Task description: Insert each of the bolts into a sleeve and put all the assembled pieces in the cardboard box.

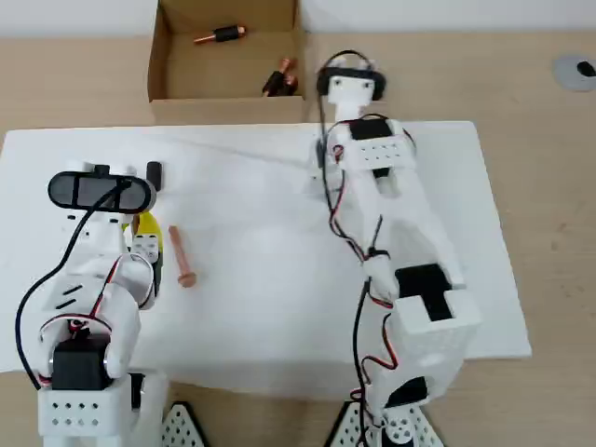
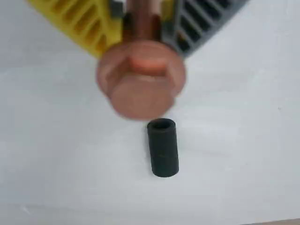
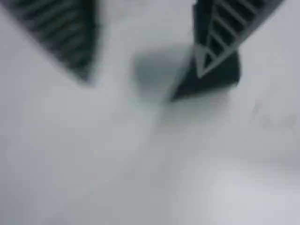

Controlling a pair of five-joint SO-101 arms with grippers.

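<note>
- tabletop (image 1: 540, 168) with white sheet (image 1: 279, 307) on top: the sheet looks smooth, so a loose round part could roll or skid away if nudged
- cardboard box (image 1: 228, 110) at the far edge, with assembled pieces (image 1: 219, 35) already inside: it's well apart from the left arm's work spot, so a weak grip on the carry could drop a piece short of the box
- right gripper (image 3: 143, 75): fingers spread, holding nothing; a dark blurred shape sits by one finger, can't tell what it is; nothing braces the sleeve, so it would likely get pushed rather than filled
- left gripper (image 2: 140, 42): yellow and grey fingers pinched on the bolt shank
- bolt (image 2: 140, 82): the head end sticks out toward the sleeve and the shank tip is hidden; wrong-end approach is a risk, and a pinch this close to the head leaves little free shank; it may twist in the grip
- sleeve (image 2: 162, 149): lies on its side on the sheet, near the bolt head but not touching, with its open end toward the bolt; any off-axis push probably rolls it
- writing: no labels or brands readable anywhere
</note>
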